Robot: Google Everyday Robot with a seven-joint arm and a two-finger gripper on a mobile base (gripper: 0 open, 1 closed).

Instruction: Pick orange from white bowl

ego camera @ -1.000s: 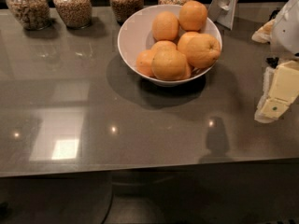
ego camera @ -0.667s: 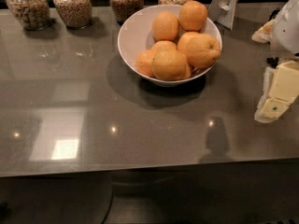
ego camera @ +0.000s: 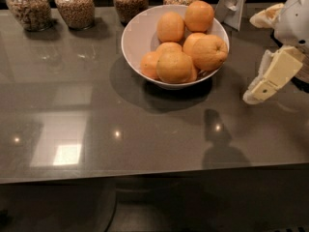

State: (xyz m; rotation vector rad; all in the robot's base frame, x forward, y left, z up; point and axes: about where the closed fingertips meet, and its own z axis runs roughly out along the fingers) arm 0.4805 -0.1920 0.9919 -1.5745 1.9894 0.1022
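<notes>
The white bowl (ego camera: 131, 42) stands at the back middle of the dark grey table and holds several oranges. The large lumpy orange (ego camera: 207, 53) with a small dark dimple lies on the bowl's right side, against the rim. A similar big orange (ego camera: 175, 66) lies at the front. My gripper (ego camera: 255, 95) hangs at the right, cream-coloured, slanting down and left, apart from the bowl and higher than its rim. It holds nothing.
Several glass jars of grains (ego camera: 75, 6) line the back edge of the table (ego camera: 96, 129). A white stand (ego camera: 235, 4) rises behind the bowl on the right. The table's front edge runs across the lower part of the view.
My gripper has moved up and to the left, closer to the bowl's right side. The bowl and oranges have not moved.
</notes>
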